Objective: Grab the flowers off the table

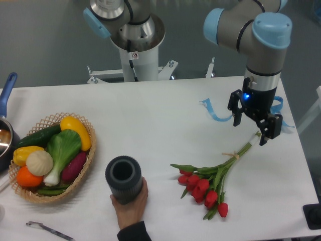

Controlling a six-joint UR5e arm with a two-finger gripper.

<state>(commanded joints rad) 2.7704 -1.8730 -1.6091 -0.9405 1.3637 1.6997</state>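
Black two-finger gripper hung over the right part of the table, fingers spread apart, nothing between them. One finger sat to the camera-left, the other lower and to the right, its tip appearing in the image beside the bare stem ends of the flowers. How high that tip was above the stems, or whether it touched them, could not be told from this view. A blue light glowed on the gripper body, below the grey-and-blue wrist of the arm.

The bunch of red tulips with long green stems and leaves lay flat on the large white rectangular tabletop, stems running up-right toward the gripper, red heads fanned out down-left near the front edge. Pale string tied the stems partway along.

A strip of light-blue ribbon lay on the table behind the gripper.

Well to the left of the blooms stood a dark ribbed cylindrical vase, upright, held at its base by a person's hand reaching in from the front edge.

Further left, a round wicker basket held toy vegetables. A dark pan with a blue handle sat at the far left edge. A small metal tool lay near the front-left corner
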